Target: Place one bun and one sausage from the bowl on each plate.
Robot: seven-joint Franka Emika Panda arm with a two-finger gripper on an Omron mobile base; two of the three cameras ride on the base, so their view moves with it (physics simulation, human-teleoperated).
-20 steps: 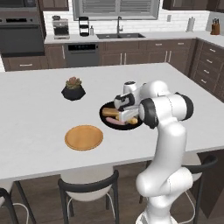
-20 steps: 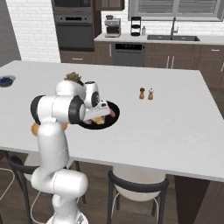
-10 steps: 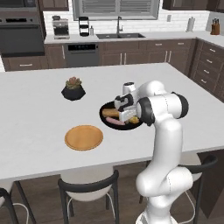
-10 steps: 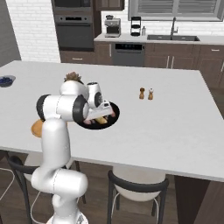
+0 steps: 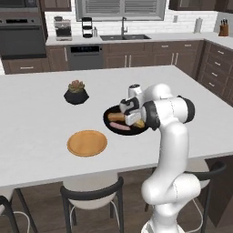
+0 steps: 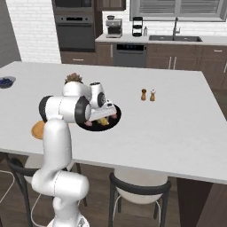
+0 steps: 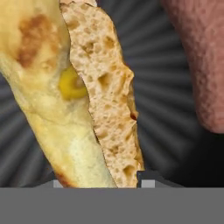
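The wide, shallow, glossy black bowl (image 5: 119,128) is shown on the white kitchen island (image 5: 41,118), just beside the plain orange-tan plate (image 5: 87,143). The end effector (image 7: 98,183) is lowered into the bowl, its two dark tips set either side of the golden, split bun (image 7: 78,100); whether the bun is gripped cannot be told. A reddish-brown sausage (image 7: 199,57) lies beside the bun. The bun is judged light, soft and crushable, with a porous cut face (image 7: 107,94) offering friction; a gentle hold across its narrow middle is advised. The sausage is judged firmer, smoother and prone to rolling.
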